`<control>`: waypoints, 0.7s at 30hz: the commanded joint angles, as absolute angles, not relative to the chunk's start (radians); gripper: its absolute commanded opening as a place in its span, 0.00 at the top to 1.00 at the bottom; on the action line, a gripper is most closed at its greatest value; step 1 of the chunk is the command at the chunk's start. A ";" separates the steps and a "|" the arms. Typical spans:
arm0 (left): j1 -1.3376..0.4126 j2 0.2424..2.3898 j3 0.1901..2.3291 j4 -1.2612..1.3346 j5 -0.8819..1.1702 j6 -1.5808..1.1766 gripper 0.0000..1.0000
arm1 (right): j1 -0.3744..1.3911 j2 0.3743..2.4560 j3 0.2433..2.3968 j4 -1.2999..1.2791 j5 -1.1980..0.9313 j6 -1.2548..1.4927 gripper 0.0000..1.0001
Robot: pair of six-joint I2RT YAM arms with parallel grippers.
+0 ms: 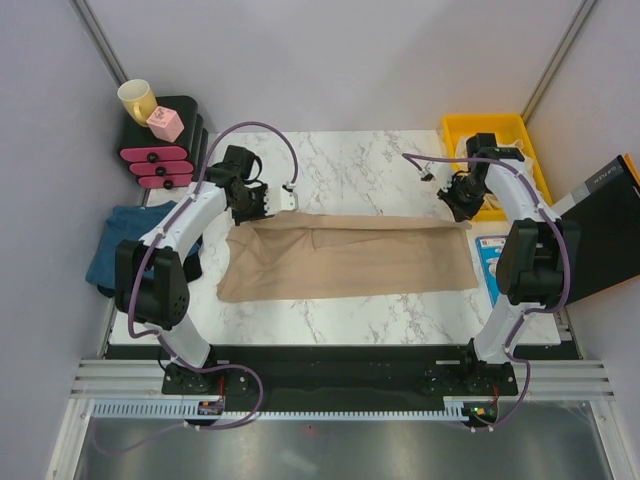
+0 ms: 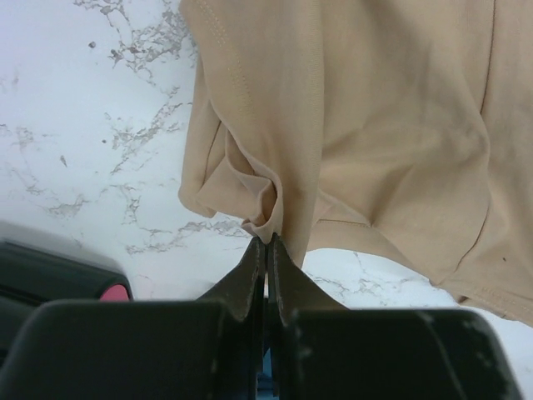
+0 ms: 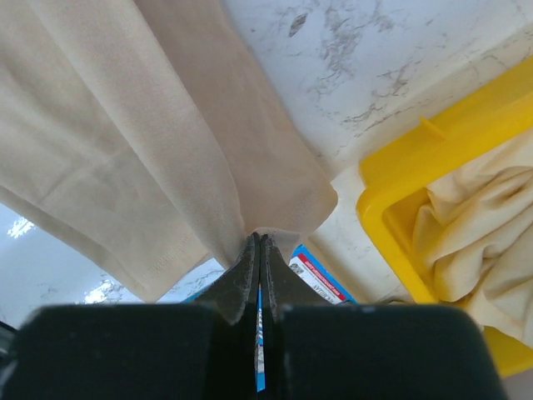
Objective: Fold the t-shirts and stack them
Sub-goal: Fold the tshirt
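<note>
Two far corners of one tan t-shirt [image 1: 345, 262] are pinched, one by each claw, while the rest of the shirt is spread flat across the middle of the marble worktop [image 1: 350, 170]. The left claw [image 2: 266, 243] is pressed together on a bunched, stitched edge; the right claw [image 3: 259, 240] is pressed together on a thin corner. The cloth is judged light, limp and quick to sag or slip, so it is best taken at corners and seams, with several layers caught at once. A teal-blue t-shirt [image 1: 120, 245] is draped at the worktop's left edge. A yellow bin [image 1: 460, 125] at the far right is seen to hold crumpled cream cloth [image 3: 479, 225], probably more shirts.
</note>
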State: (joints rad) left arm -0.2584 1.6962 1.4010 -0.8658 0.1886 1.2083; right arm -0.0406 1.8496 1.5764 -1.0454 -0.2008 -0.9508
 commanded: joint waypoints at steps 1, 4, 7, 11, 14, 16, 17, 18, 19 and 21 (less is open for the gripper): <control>-0.250 1.640 1.410 -0.867 0.169 1.296 0.98 | -0.017 1.810 1.525 -1.101 -0.172 -1.029 1.00; -0.247 1.640 1.414 -0.876 0.173 1.313 0.98 | -0.006 1.806 1.481 -1.106 -0.157 -1.051 1.00; -0.247 1.640 1.411 -0.902 0.192 1.324 0.98 | 0.020 1.799 1.450 -1.108 -0.143 -1.066 1.00; -0.249 1.651 1.382 -0.933 0.198 1.345 0.98 | 0.031 1.799 1.439 -1.106 -0.132 -1.077 1.00; -0.249 1.660 1.359 -0.945 0.195 1.350 0.98 | 0.034 1.802 1.439 -1.108 -0.117 -1.088 1.00; -0.247 1.658 1.351 -0.951 0.201 1.348 0.98 | 0.034 1.801 1.437 -1.109 -0.114 -1.094 1.00; -0.247 1.657 1.353 -0.957 0.210 1.353 0.98 | 0.037 1.801 1.437 -1.109 -0.110 -1.097 1.00; -0.247 1.655 1.353 -0.975 0.215 1.361 0.98 | 0.035 1.802 1.436 -1.112 -0.109 -1.098 1.00; -0.247 1.652 1.356 -0.985 0.219 1.364 0.98 | 0.038 1.804 1.436 -1.112 -0.107 -1.098 1.00; -0.245 1.648 1.359 -0.998 0.222 1.374 0.98 | 0.040 1.804 1.436 -1.118 -0.107 -1.101 1.00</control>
State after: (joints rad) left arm -0.2527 1.6737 1.3518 -0.9432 0.1905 1.3155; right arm 0.0338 1.8465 1.4418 -1.0935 -0.1211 -1.0721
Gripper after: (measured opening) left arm 0.025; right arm 0.007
